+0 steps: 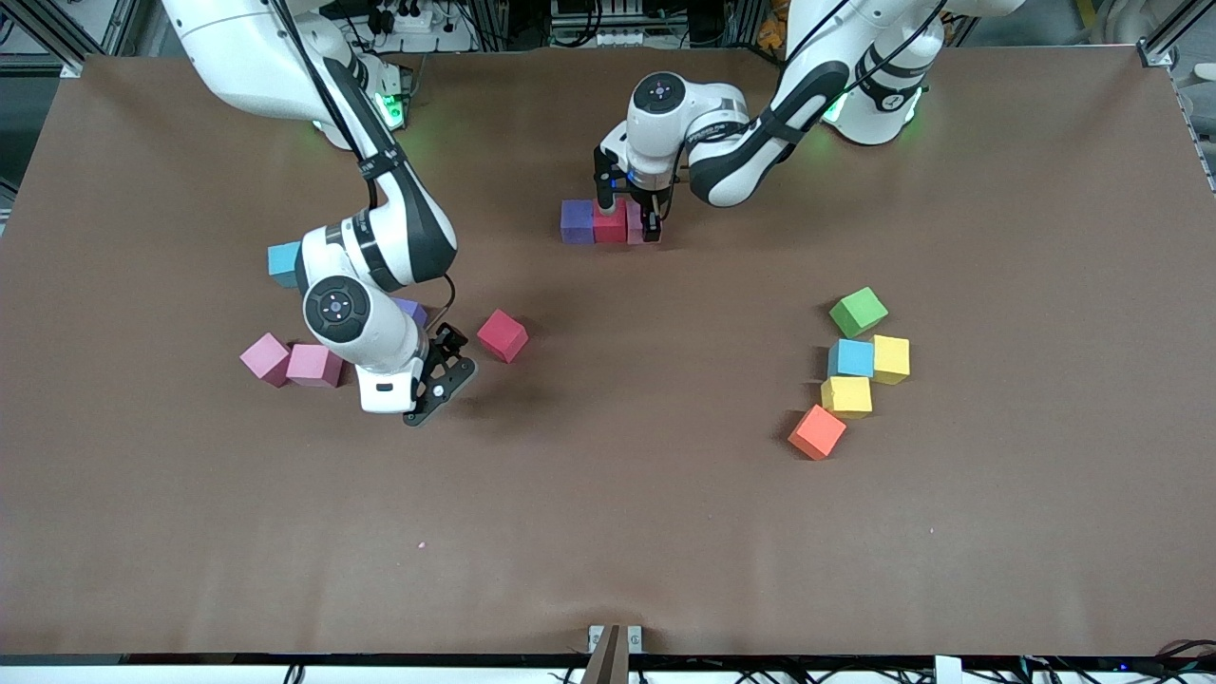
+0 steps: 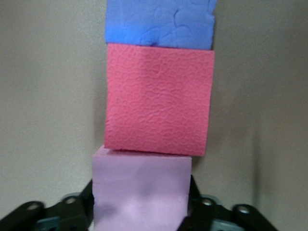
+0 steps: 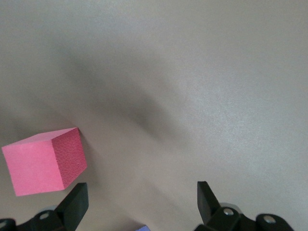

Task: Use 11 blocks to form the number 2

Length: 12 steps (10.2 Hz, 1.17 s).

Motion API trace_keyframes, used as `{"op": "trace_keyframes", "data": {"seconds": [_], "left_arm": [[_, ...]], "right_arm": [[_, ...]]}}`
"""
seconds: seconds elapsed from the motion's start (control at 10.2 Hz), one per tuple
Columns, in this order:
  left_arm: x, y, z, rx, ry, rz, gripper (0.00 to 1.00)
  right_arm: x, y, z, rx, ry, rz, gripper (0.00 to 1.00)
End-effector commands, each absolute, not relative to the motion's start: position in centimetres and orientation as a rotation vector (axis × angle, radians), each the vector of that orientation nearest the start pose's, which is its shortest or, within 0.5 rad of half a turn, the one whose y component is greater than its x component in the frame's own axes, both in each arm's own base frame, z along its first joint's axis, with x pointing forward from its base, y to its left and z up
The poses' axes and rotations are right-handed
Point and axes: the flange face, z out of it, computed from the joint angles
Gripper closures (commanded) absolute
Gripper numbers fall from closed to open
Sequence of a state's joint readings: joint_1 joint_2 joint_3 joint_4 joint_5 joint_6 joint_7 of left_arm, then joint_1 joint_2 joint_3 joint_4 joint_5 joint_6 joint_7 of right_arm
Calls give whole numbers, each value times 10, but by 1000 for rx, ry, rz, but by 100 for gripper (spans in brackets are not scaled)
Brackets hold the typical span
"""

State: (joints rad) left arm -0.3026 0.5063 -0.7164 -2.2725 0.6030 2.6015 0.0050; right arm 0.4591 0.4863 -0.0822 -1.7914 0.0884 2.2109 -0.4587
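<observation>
A row of three blocks lies near the robots' bases: purple (image 1: 577, 221) (image 2: 159, 21), red (image 1: 610, 224) (image 2: 159, 98) and pink (image 1: 637, 224) (image 2: 142, 187), touching side by side. My left gripper (image 1: 629, 220) (image 2: 142, 214) is down on the pink end block, a finger against each of its sides. My right gripper (image 1: 432, 380) (image 3: 139, 207) hangs open and holds nothing, well above bare table beside a loose red block (image 1: 502, 334) (image 3: 43, 161). A purple block (image 1: 411, 310) is half hidden under the right arm.
Toward the right arm's end lie a light blue block (image 1: 283, 263) and two pink blocks (image 1: 265, 359) (image 1: 314, 366). Toward the left arm's end sit a green cube (image 1: 858, 312), a blue block (image 1: 851, 358), two yellow blocks (image 1: 891, 359) (image 1: 846, 396) and an orange block (image 1: 817, 431).
</observation>
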Motion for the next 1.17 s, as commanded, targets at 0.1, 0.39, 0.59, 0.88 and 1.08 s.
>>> {"op": "trace_keyframes", "data": {"seconds": [0.1, 0.39, 0.59, 0.88, 1.08], "left_arm": [[253, -469, 188, -2326, 2145, -37, 0], [259, -467, 206, -2301, 2128, -88, 0], [257, -467, 223, -2272, 2113, -91, 0], [271, -458, 255, -2316, 2071, -80, 0], [292, -444, 284, -2410, 1996, -61, 0]], "right_arm": [[594, 248, 283, -2857, -1200, 84, 0], [588, 263, 282, -2845, -1230, 87, 0], [585, 269, 281, -2846, -1231, 88, 0], [586, 269, 282, -2847, -1229, 83, 0], [585, 270, 282, -2845, -1229, 81, 0]]}}
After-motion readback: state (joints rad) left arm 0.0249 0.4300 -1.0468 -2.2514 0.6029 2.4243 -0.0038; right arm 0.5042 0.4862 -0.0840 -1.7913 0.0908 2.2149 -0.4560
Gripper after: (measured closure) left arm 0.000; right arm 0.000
